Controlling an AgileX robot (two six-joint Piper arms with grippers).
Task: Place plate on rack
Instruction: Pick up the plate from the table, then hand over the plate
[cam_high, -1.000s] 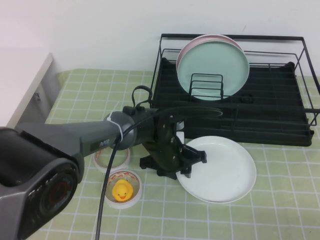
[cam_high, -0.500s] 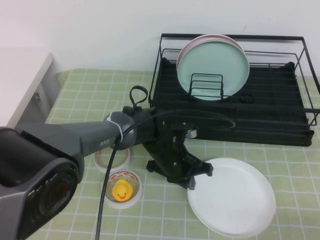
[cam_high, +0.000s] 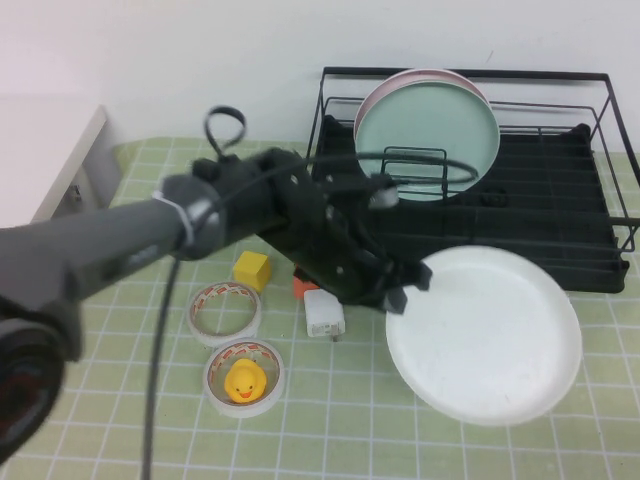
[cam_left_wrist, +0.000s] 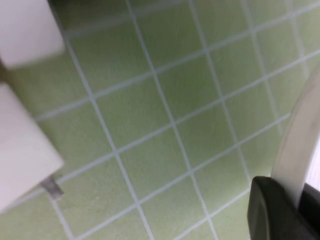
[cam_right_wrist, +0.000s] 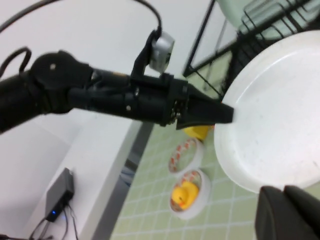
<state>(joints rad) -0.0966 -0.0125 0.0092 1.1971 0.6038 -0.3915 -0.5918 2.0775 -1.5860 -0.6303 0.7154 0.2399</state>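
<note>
Step in hand: carrying. The left gripper (cam_high: 408, 290) has its jaws clenched on the left rim of the white plate (cam_high: 485, 335), which looks lifted off the bench (cam_high: 130, 420) and held roughly level, just in front of the rack (cam_high: 560, 240).
Plate position: front-right of the scene, its far edge overlapping the rack's front rail in the high view; not yet in any slot.
Right gripper (cam_right_wrist: 287, 212): raised well above the bench; whether its jaws are parted or closed I cannot tell, and it does not show in the high view.
Next move: likely to tip the plate upright and bring it over the front rail into a free divider, clear of the mint-green plate (cam_high: 428, 140) and the pink plate (cam_high: 412, 80) behind it.
Plate look: plain, glossy white, round, with a shallow raised rim.
</note>
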